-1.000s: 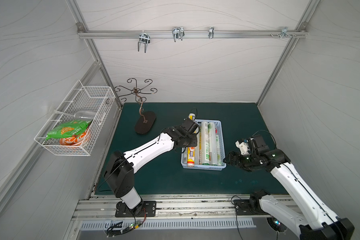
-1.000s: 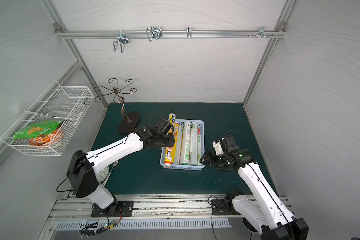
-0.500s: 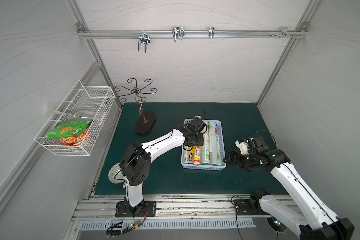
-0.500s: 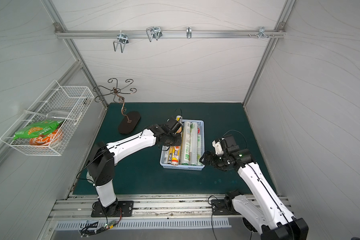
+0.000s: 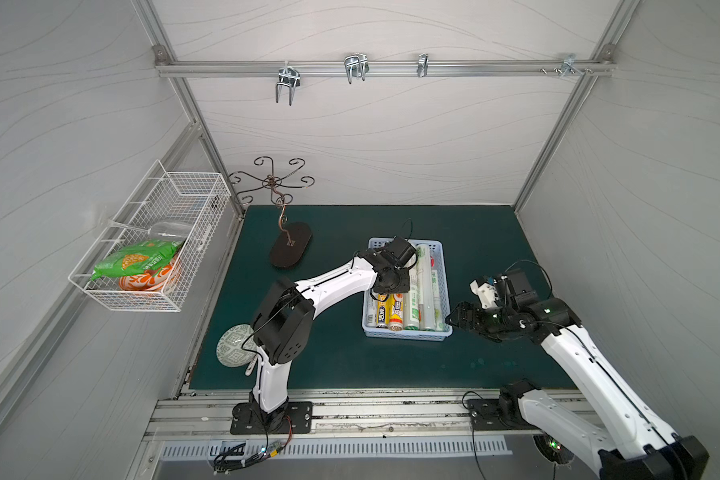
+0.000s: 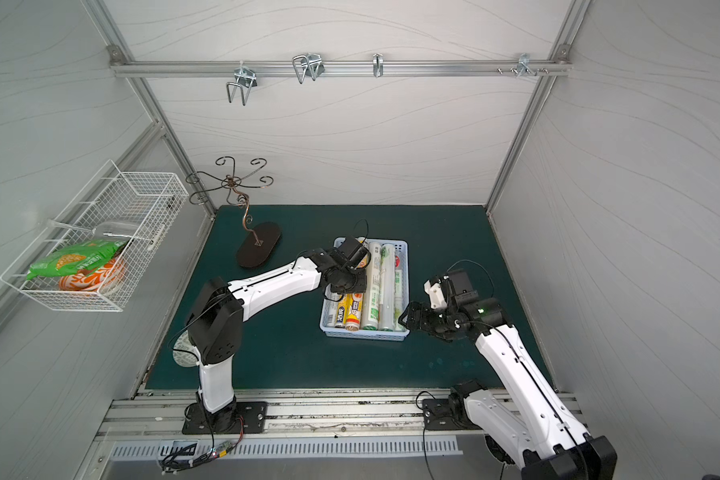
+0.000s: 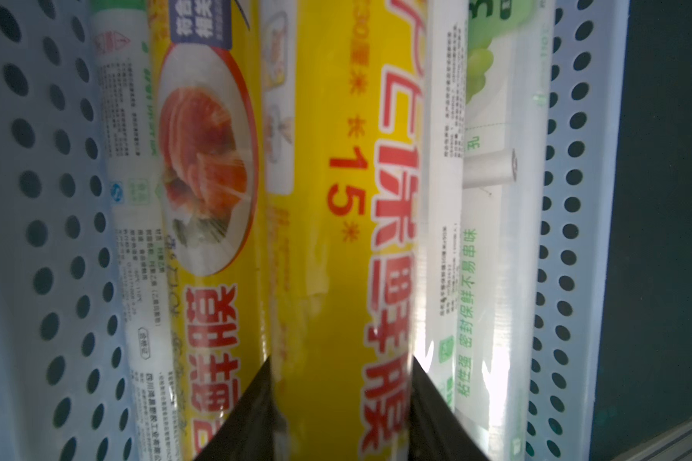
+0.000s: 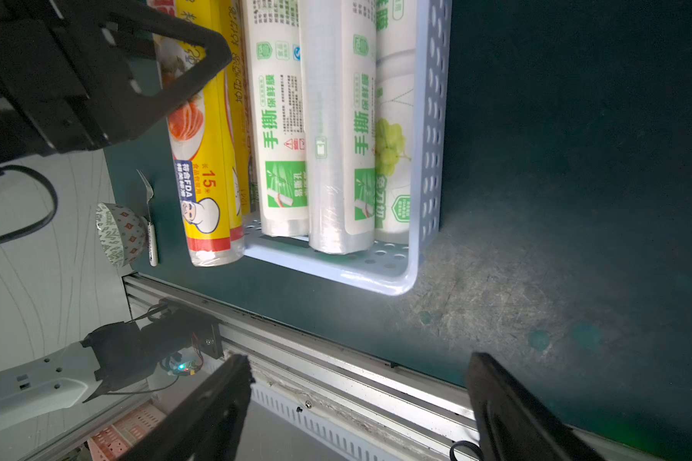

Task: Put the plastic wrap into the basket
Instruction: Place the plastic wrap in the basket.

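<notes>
Rolls of plastic wrap [image 5: 412, 299] lie side by side along the length of the basket [image 5: 406, 336], the light blue perforated tray standing on the green table [image 5: 333, 365]. White rolls with green print and a clear one fill the basket's half nearer the right arm. Yellow-labelled ones lie in the half nearer the left arm.

The left end effector [image 7: 341, 379] reaches down into the basket and is clamped on a yellow roll [image 7: 336, 239] with red lettering, one of its black fingers [image 7: 248, 423] pressed against each side. That roll runs parallel to the basket's long walls. A second yellow roll [image 7: 208, 199] with a food picture lies just beside it on one side, and a white roll [image 7: 444, 199] on the other. Whether the gripped roll rests on its neighbours or hangs just above them I cannot tell.

The right end effector [image 8: 358, 359] hovers just outside the basket's near corner on the right arm's side, its fingers spread wide with nothing between them.

Well apart from the basket, beyond its left-arm side, a patterned bowl [image 5: 233, 345] sits at the table's edge with a fork [image 8: 149, 223] beside it. A metal hook stand [image 5: 287, 249] stands off the basket's far corner on that same side.
</notes>
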Tool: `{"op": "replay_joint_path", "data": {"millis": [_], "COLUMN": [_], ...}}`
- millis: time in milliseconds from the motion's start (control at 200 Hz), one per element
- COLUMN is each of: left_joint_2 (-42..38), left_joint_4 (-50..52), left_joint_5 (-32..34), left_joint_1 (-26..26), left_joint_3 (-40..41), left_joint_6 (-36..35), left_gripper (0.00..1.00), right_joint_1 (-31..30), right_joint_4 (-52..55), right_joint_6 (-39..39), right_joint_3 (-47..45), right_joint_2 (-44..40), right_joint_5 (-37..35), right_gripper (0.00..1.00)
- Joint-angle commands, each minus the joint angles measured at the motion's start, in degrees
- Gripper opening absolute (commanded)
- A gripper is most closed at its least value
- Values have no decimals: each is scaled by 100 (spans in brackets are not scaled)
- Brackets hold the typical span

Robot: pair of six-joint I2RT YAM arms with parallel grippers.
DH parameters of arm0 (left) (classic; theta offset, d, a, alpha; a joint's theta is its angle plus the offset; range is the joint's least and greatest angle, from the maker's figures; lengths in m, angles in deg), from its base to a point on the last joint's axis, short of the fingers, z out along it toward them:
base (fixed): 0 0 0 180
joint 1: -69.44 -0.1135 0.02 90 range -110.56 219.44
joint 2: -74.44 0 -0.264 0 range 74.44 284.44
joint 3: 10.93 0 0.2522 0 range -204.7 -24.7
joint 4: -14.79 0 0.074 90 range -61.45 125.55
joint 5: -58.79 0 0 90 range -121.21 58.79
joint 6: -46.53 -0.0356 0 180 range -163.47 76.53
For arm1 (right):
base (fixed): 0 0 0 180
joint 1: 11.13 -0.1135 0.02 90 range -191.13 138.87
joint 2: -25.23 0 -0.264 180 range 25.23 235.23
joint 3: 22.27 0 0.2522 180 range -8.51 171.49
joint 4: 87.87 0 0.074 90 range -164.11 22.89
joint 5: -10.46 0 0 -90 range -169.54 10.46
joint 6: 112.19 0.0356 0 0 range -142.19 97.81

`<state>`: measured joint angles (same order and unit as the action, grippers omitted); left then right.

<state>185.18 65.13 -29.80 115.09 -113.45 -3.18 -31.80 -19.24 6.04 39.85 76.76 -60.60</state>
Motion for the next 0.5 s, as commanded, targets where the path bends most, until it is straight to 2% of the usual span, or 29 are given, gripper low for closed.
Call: {"op": "replay_joint_path", "data": {"millis": [0, 120, 235, 340, 430, 495], "left_joint_2": [132, 71, 5, -5, -7, 24], "left_joint_4": [-81, -27, 49, 46, -6, -50], "left_joint_5": [33, 178, 356, 369, 360, 369], "left_joint_1": [59, 80, 76, 77, 79, 76], "left_joint_3": [-263, -291, -348, -362, -328, -285], "left_joint_6": [-12, -73, -156, -196, -197, -208], "left_gripper": [49, 58, 60, 54, 41, 35], "right_joint_1": [-35, -35, -41, -36, -41, -39], "right_joint_4": [-17, -14, -22, -29, -46, -64], "right_joint_6": [-36, -31, -45, -54, -62, -58], "right_joint_3": [-28, 20, 109, 237, 322, 373], "right_joint_2": [-31, -21, 73, 179, 241, 274], "right_joint_5": [31, 14, 5, -4, -47, -73], "right_gripper": [89, 89, 89, 89, 89, 89]}}
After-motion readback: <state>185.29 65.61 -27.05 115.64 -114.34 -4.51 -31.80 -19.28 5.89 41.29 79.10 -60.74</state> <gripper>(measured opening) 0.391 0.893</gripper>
